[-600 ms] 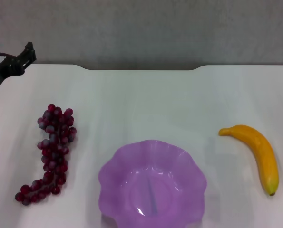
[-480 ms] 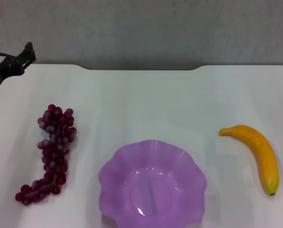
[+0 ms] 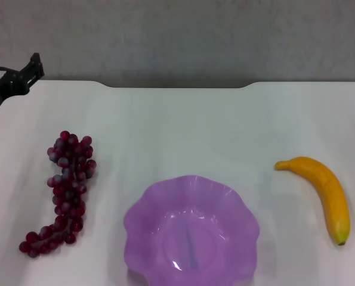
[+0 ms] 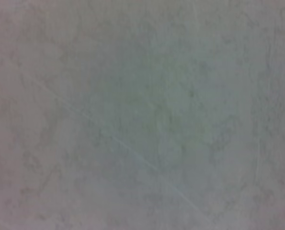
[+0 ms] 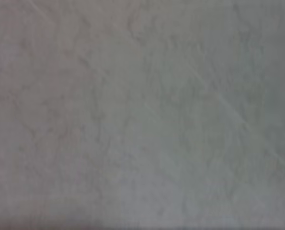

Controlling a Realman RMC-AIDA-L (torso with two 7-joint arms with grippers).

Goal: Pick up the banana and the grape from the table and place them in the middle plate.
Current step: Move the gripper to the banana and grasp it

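In the head view a bunch of dark red-purple grapes (image 3: pixel 67 193) lies on the left of the white table (image 3: pixel 183 125). The yellow-orange banana (image 3: pixel 325 193) lies on the right, its dark tip toward me. The translucent purple plate (image 3: pixel 191 231) with a wavy rim sits between them at the front, empty. My left gripper (image 3: pixel 11 70) hangs at the far left corner, well behind the grapes, fingers apart and empty. My right gripper is out of view. Both wrist views show only a mottled grey surface.
A grey wall (image 3: pixel 177 36) stands behind the table's notched far edge (image 3: pixel 177 86). Bare tabletop lies between the fruits and behind the plate.
My left gripper has not moved. The grapes, banana and plate have not moved.
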